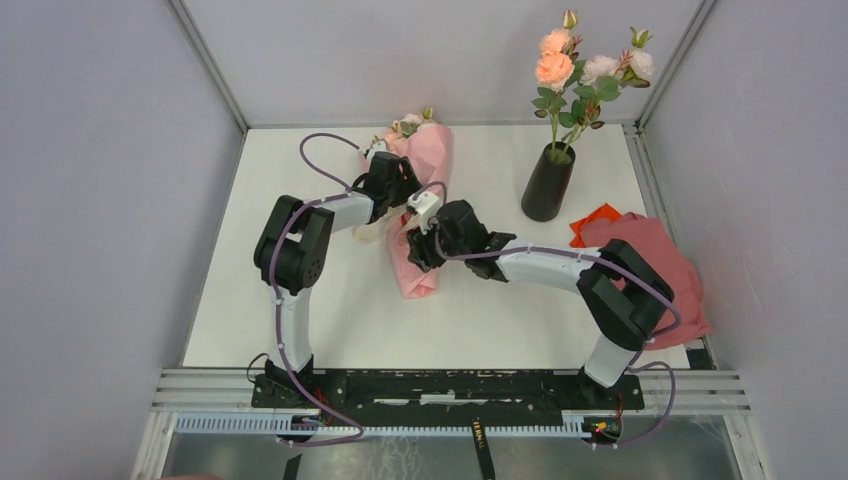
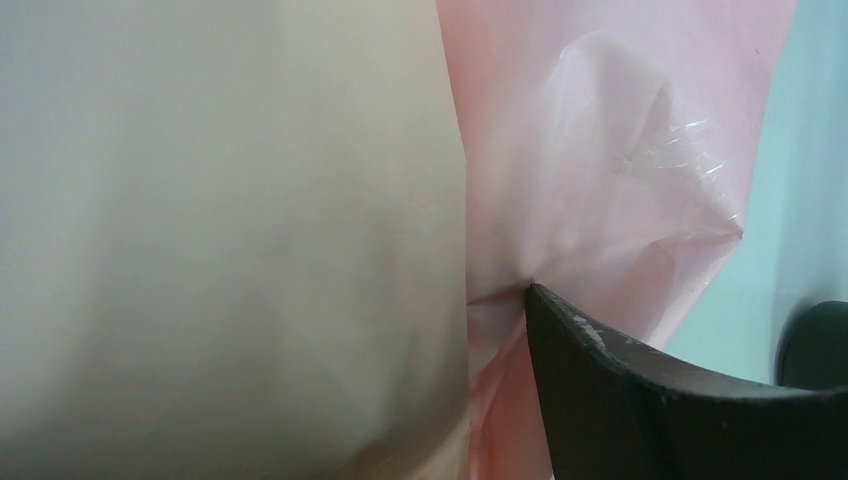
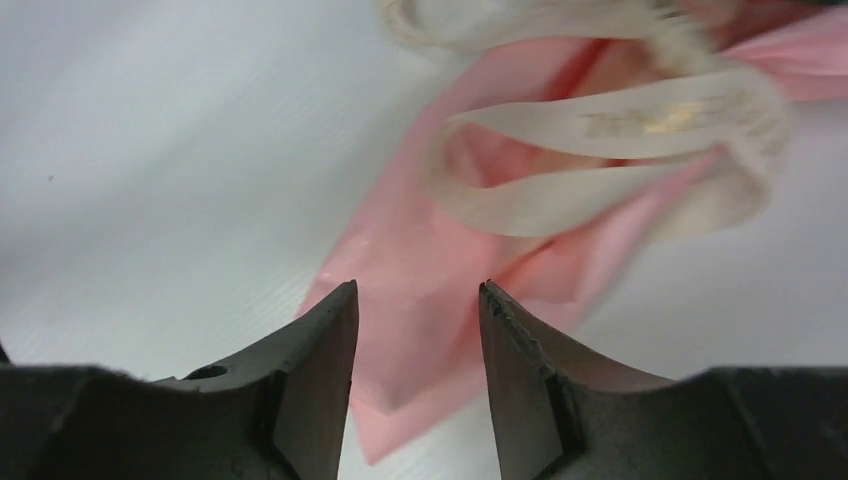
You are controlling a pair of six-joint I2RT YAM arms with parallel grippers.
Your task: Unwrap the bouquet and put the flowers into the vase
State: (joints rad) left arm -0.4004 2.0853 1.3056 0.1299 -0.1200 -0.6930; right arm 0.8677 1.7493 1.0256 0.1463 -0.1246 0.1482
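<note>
Toward the middle of the worktop (image 1: 500, 320), somewhat nearer its far edge, the bouquet (image 1: 432, 158) is laid flat, with its wide end and small roses (image 1: 408, 124) turned to the far edge and its narrow tail pointed at the near edge. Its wrapping paper (image 3: 400, 260) is judged thin, light and slippery, easily creased or torn. A pinch on a free edge or fold is therefore called for rather than a squeeze across the cone, by which the soft blooms and thin stems inside could be crushed. The cream ribbon (image 3: 620, 125) is seen in limp loops across the paper and is best taken by a loop or free end. The right gripper (image 3: 418, 290) is held over the narrow half of the paper, jaws apart, nothing between them. The left gripper (image 1: 400, 188) is set against the upper cone. Only one finger (image 2: 640, 400) is shown in its wrist view, tip pressed into a paper fold, so whether anything is clamped cannot be told. Near the far right corner the vase (image 1: 547, 185) is stood upright with flowers (image 1: 575, 75) already in it. Being tall and top-heavy, it is likely to be tipped by a sideways push.
</note>
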